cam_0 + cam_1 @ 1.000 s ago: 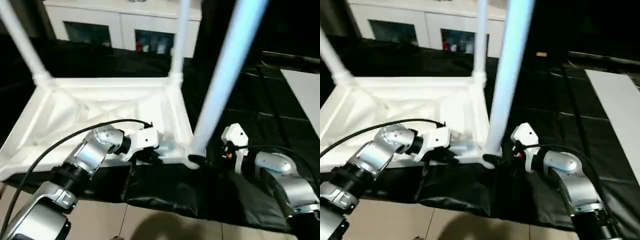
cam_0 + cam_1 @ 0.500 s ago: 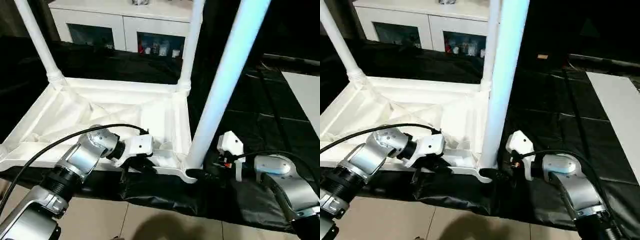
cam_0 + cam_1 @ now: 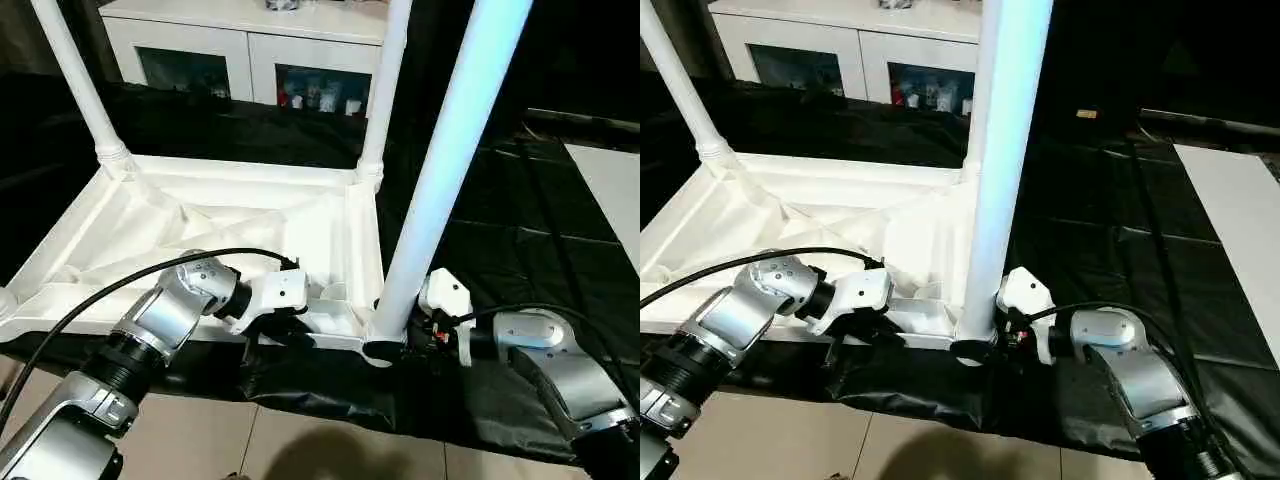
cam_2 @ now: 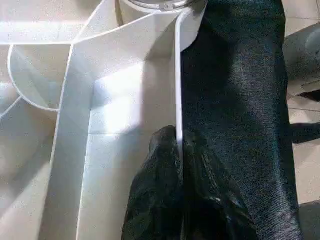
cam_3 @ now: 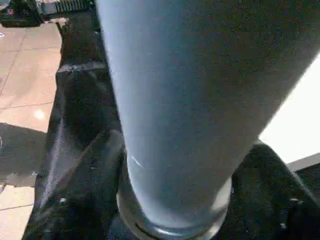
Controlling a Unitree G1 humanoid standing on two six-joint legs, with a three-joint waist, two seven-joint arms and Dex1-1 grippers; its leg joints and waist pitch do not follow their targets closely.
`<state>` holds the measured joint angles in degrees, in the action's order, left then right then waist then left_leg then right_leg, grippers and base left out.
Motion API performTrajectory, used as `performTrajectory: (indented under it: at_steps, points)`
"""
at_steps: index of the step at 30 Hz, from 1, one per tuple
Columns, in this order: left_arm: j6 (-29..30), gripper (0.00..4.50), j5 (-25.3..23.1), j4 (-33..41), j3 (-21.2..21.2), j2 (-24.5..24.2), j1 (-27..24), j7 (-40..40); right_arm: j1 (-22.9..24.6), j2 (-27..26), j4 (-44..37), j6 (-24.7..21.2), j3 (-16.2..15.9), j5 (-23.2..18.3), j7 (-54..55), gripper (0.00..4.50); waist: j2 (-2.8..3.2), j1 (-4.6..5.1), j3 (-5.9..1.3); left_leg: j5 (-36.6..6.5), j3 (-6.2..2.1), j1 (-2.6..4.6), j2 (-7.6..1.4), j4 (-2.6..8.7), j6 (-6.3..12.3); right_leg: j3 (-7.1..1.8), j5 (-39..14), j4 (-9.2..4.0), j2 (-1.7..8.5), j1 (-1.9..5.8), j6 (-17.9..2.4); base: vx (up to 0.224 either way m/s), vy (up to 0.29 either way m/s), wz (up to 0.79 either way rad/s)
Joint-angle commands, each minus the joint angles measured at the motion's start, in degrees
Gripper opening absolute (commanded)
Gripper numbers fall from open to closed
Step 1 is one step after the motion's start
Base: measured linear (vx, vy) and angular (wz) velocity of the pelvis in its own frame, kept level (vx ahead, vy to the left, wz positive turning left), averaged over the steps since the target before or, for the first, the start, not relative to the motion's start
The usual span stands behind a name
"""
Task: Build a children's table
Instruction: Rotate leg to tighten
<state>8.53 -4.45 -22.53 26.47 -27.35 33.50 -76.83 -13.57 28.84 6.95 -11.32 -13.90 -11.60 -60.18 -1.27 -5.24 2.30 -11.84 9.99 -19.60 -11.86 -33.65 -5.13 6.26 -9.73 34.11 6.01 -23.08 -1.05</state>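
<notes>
The white tabletop [image 3: 200,215] lies upside down on a black cloth, ribbed underside up. Three white legs stand in its corner sockets: far left [image 3: 75,80], far right [image 3: 385,80] and near right [image 3: 450,150]. My left gripper [image 4: 177,150] is shut on the tabletop's thin near rim, one black finger on each side, just left of the near right corner. My right gripper [image 3: 385,350] is at the foot of the near right leg [image 5: 175,100], its fingers [image 5: 85,190] pressed against both sides just above the socket.
A white cabinet with dark glass doors [image 3: 250,50] stands behind the table. The black cloth [image 3: 520,230] spreads to the right, where a white board [image 3: 610,190] lies. Tiled floor [image 3: 250,440] runs along the near edge. A black cable [image 3: 100,300] arcs over my left forearm.
My right gripper has moved left up to the foot of the near right leg, and its fingers have narrowed onto it. The left gripper keeps its hold on the rim.
</notes>
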Motion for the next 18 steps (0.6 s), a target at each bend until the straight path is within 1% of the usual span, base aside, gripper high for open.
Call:
performTrajectory:
  at_steps: [1,3,7,9,10,11,12,13,14,15,16,17,18]
  points:
    - [0.1,0.00,-1.1,0.3,2.0,0.5,-0.4,-0.4,-0.9,0.4,0.4,0.5,-0.2,0.2,-0.7,2.94,-0.33,0.22,-3.08,-9.7,-0.06,-0.35,-1.50,4.19,2.35,-3.29,-14.3,-3.71,2.71,3.21,-9.7,0.000,0.000,0.00]
    - [0.0,0.00,-1.2,0.3,2.0,0.4,-0.4,-0.4,-0.8,0.8,0.5,0.7,-0.5,0.2,-0.9,2.74,-0.32,0.21,-3.11,-9.2,-0.06,-0.37,-1.51,4.16,2.53,-3.30,-13.5,-3.62,2.69,3.23,-9.8,0.000,0.000,0.00]
    - [-0.1,0.00,-1.5,0.0,2.0,0.3,-0.4,0.0,-0.5,1.0,1.0,1.0,-0.5,0.5,-1.0,2.68,-0.31,0.18,-3.14,-9.1,-0.05,-0.36,-1.50,4.12,2.65,-3.28,-13.7,-3.61,2.71,3.23,-9.9,0.000,0.000,0.00]
    - [-0.1,0.00,-2.4,-0.6,2.0,0.3,-0.4,1.5,-0.4,0.5,1.8,1.2,-0.1,1.0,-0.2,2.67,-0.33,0.19,-3.12,-9.3,-0.04,-0.35,-1.49,4.12,2.64,-3.28,-13.8,-3.64,2.68,3.21,-9.9,0.000,0.000,0.00]
    - [-0.1,0.00,-3.6,-2.1,1.6,0.9,-0.1,4.4,-0.8,-0.6,3.4,1.6,0.4,2.1,2.5,2.67,-0.25,0.23,-3.07,-9.4,-0.04,-0.37,-1.49,4.12,2.52,-3.28,-14.2,-3.69,2.69,3.14,-9.9,0.000,0.000,0.00]
    - [0.1,0.00,-4.3,-3.2,1.2,1.5,0.2,6.8,-1.3,-1.8,5.2,1.6,1.1,2.8,5.3,2.67,-0.24,0.28,-2.89,-10.8,0.00,-0.19,-1.44,4.24,2.19,-3.21,-16.4,-4.07,2.68,2.99,-9.5,0.000,0.000,0.00]
    - [0.3,0.00,-4.7,-3.9,0.9,1.9,0.4,8.2,-1.6,-2.5,6.3,1.6,1.6,3.2,7.2,2.67,-0.31,0.40,-2.76,-11.7,0.02,-0.22,-1.37,4.29,1.99,-3.17,-18.0,-4.27,2.64,2.95,-9.0,0.000,0.000,0.00]
    - [0.3,0.00,-4.7,-3.9,0.8,1.9,0.4,8.3,-1.6,-2.6,6.4,1.6,1.6,3.3,7.2,2.67,-0.37,0.55,-2.66,-13.4,-0.11,-0.09,-1.26,4.38,1.25,-3.05,-21.6,-4.62,2.69,2.93,-8.0,0.000,0.000,0.00]
    - [2.2,0.00,-4.4,-5.2,-0.6,3.3,0.9,11.4,-2.6,-4.3,9.1,1.1,2.7,4.3,12.1,2.67,-0.47,0.76,-2.48,-14.8,-0.16,0.06,-1.02,4.39,0.63,-2.87,-26.1,-5.12,2.70,2.71,-6.4,0.000,0.000,0.00]
    - [2.2,0.00,-4.4,-5.2,-0.6,3.3,0.9,11.4,-2.6,-4.3,9.1,1.1,2.7,4.3,12.1,2.66,-0.55,0.84,-2.50,-15.6,-0.20,0.31,-1.00,4.40,0.52,-2.80,-28.5,-5.55,2.73,2.60,-5.5,-0.050,-0.002,-0.01]
    - [7.0,0.00,-2.8,-7.7,-4.5,7.5,2.5,18.8,-5.2,-10.2,14.8,-1.0,6.5,4.3,24.2,2.66,-0.61,1.00,-2.36,-16.2,-0.23,0.32,-0.89,4.34,0.38,-2.79,-31.2,-5.83,2.76,2.38,-4.3,-0.050,-0.002,-0.01]
    - [8.8,0.00,-2.2,-8.7,-6.0,9.3,3.2,21.8,-6.3,-12.7,16.9,-1.8,7.8,4.2,28.9,2.65,-0.44,1.53,-2.42,-16.9,-0.51,0.25,-0.71,4.32,-0.61,-2.45,-33.7,-6.06,2.86,2.26,-3.7,-0.052,0.001,-0.04]
    - [9.6,0.00,-1.9,-9.1,-6.6,10.1,3.6,23.1,-6.8,-13.9,17.8,-2.1,8.4,4.1,31.0,2.65,-0.50,1.81,-2.53,-16.9,-0.67,0.14,-0.62,4.28,-0.96,-2.26,-34.4,-6.30,2.86,2.39,-3.1,-0.052,0.013,-0.09]
